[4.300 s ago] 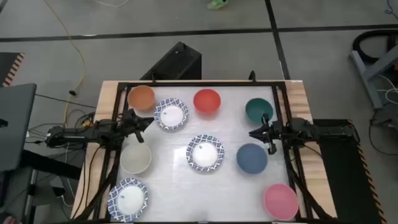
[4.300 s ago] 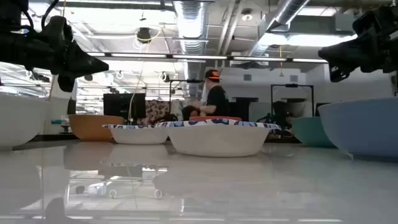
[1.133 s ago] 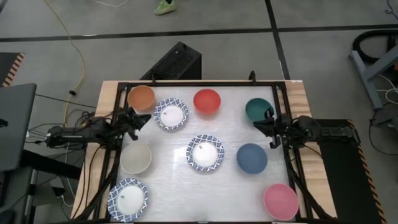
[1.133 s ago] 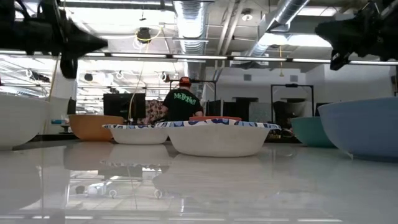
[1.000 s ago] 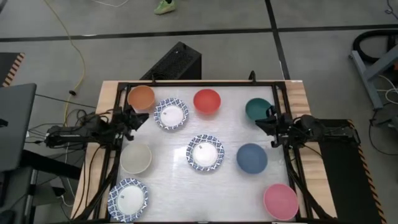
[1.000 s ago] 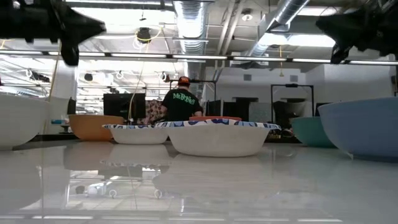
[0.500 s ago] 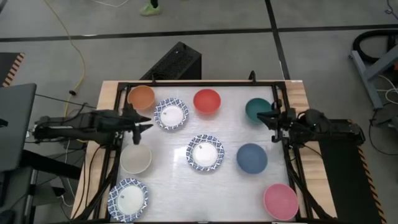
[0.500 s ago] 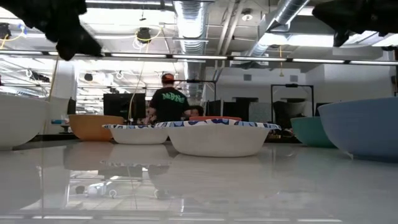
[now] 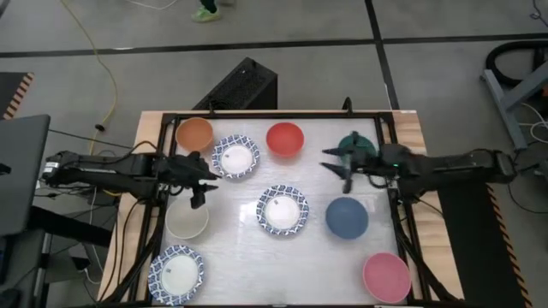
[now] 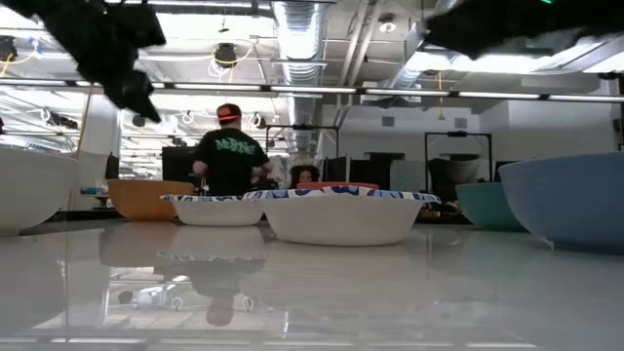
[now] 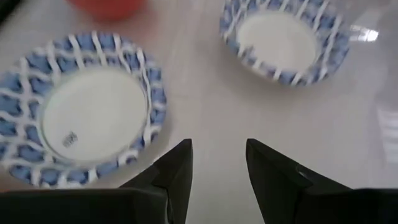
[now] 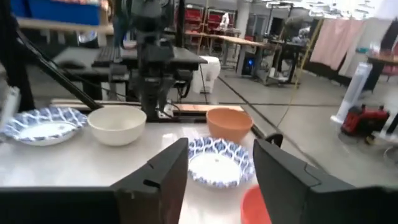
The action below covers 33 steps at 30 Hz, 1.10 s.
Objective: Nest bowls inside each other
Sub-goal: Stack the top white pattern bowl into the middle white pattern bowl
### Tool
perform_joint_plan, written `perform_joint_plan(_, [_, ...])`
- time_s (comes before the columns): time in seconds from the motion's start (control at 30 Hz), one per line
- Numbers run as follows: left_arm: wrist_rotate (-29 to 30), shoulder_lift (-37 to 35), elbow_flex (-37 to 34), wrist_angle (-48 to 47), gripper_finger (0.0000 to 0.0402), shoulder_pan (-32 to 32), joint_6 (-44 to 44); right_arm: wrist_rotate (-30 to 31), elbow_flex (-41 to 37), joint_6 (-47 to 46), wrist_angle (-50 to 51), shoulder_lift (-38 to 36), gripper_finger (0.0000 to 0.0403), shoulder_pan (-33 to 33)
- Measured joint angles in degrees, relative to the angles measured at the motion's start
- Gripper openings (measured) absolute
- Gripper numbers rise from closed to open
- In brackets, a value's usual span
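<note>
High view: nine bowls are seen spread singly over the white table (image 9: 317, 257), none nested. An orange bowl (image 9: 194, 133), a patterned bowl (image 9: 235, 157), a red bowl (image 9: 285, 139) and a dark green bowl (image 9: 353, 147) are lined along the far edge. A second patterned bowl (image 9: 282, 210) sits at the centre with a slate-blue bowl (image 9: 347, 217) just beside it, a cream bowl (image 9: 187, 219) on the left, and a third patterned bowl (image 9: 176, 272) and a pink bowl (image 9: 386, 276) at the near corners. The left gripper (image 9: 203, 178) is held above bare table between the far patterned bowl and the cream bowl, its fingers (image 11: 176, 169) parted and empty. The right gripper (image 9: 336, 169) is held between the red and green bowls, its arm passing over the green bowl and partly covering it; its fingers (image 12: 163, 177) are spread with nothing between them. A person (image 10: 228, 154) is seen standing in the room behind the table.
</note>
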<state>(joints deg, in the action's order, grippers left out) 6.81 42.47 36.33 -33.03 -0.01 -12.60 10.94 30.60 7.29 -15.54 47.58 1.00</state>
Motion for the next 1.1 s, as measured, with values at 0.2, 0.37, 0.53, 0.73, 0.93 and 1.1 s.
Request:
perform_joint_plan(0.2, [2.8,-1.6,7.7,-3.6,0.0139,0.0,0.4,-0.4,17.1,7.8,1.2,22.8,0.0211,-1.1])
perform_joint_plan(0.37, [4.9,-3.7,12.6,-5.3,0.0139,0.0,2.3,-0.4,29.5,9.8,0.1,37.2,0.0205,-1.0])
perform_joint_plan(0.53, [6.4,-6.4,13.8,-5.8,0.0139,0.0,2.4,-0.5,38.0,12.7,0.7,49.7,0.0204,-0.9])
perform_joint_plan(0.73, [7.5,-9.2,13.8,-7.8,0.0139,0.0,2.2,-0.5,46.9,16.8,0.6,63.2,0.0203,-0.8])
perform_joint_plan(0.93, [7.5,-10.3,13.8,-9.1,0.0139,0.0,1.9,-0.1,56.4,23.0,3.5,74.7,0.0203,-0.5])
perform_joint_plan(1.1, [7.5,-10.2,13.8,-10.9,0.0139,0.0,1.4,8.3,66.2,27.3,12.3,82.6,0.0203,-0.4])
